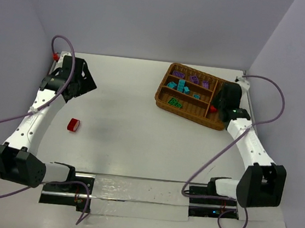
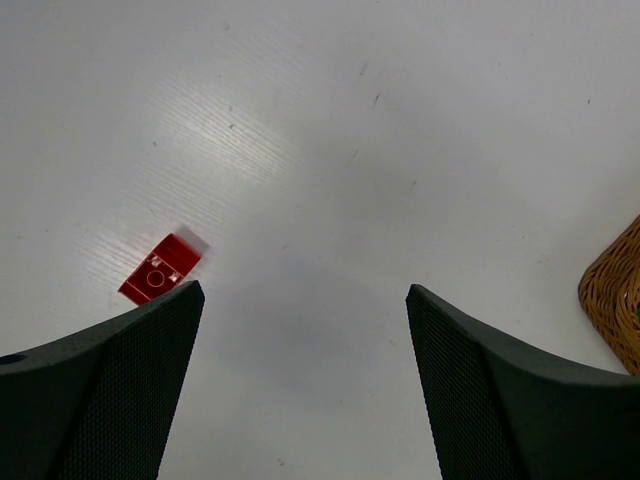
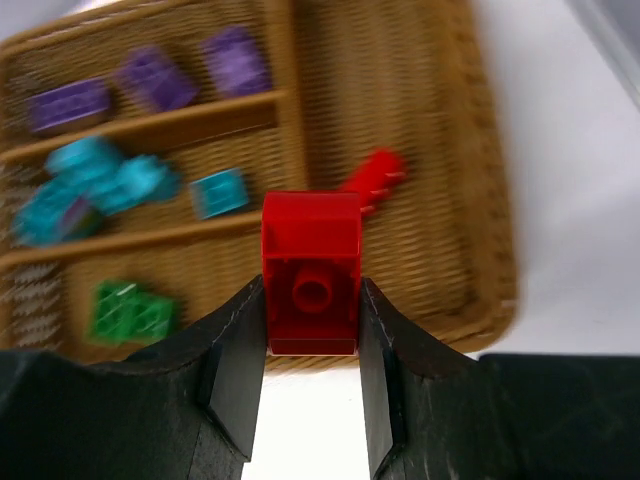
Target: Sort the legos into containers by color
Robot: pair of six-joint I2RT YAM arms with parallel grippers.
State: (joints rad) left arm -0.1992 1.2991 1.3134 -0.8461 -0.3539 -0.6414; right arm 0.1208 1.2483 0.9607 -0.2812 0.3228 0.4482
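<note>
1. My right gripper point(image 3: 311, 330) is clamped on a red lego brick point(image 3: 311, 235), pinching its 2 flat sides. It hangs over the wicker tray point(image 3: 490, 200), at 1 o'clock on the table point(image 1: 140, 123).
2. The tray's wide section point(image 3: 430, 110) underneath holds 1 other red lego point(image 3: 372, 175).
3. My left gripper point(image 2: 305, 290) hangs empty, jaws apart, with a loose red brick point(image 2: 158, 272) at its 6 o'clock.
4. I judge the bricks light, rigid and slick, so flat sides give the surest hold.
5. I can read no writing or brand.

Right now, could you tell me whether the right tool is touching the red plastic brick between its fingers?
Touching: in the right wrist view, the right tool clamps the red plastic brick, both fingers flush against its sides.
</note>
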